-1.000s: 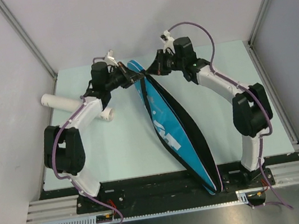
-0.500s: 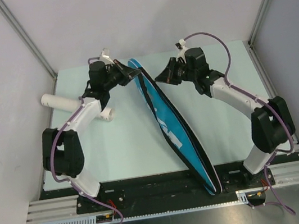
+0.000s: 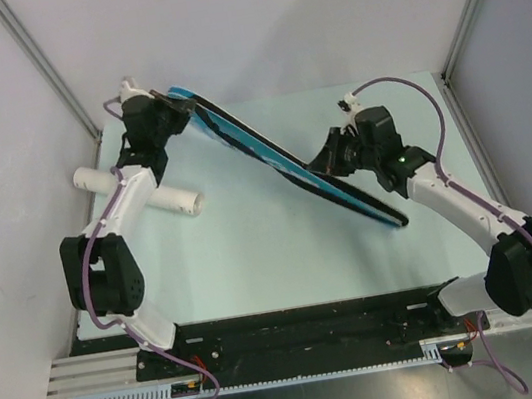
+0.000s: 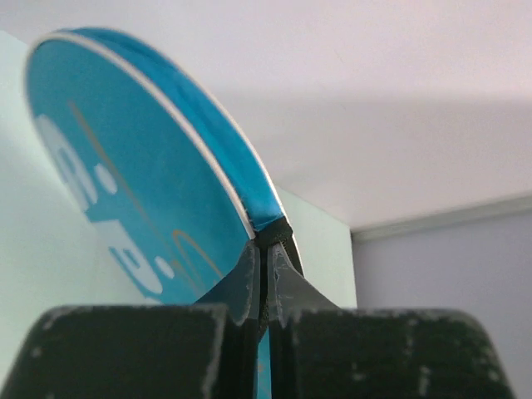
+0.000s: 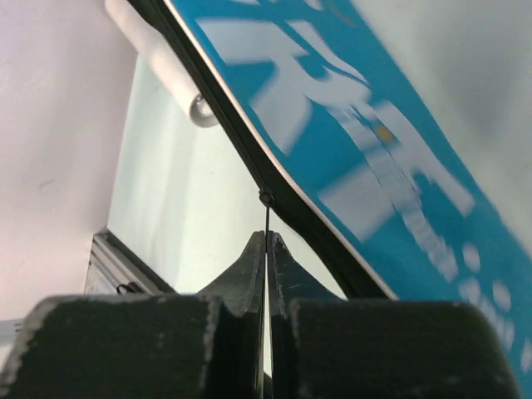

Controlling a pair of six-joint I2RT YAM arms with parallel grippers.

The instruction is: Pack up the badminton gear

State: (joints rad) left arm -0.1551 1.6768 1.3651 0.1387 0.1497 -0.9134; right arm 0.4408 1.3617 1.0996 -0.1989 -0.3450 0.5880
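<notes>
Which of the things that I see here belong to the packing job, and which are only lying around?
Belong to the job:
- blue racket bag, gripped by both hands
- white tube, lying on the table
- left hand, shut on the bag's end
- right hand, shut on the zip pull

Only surroundings:
- table
- metal rail
- enclosure wall

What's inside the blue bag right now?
Only the outside of the blue bag shows: the left tool pinches its black edge, the right tool a thin pull on its rim. Whatever it holds is covered. The white tube lies outside it, on the table.
</notes>
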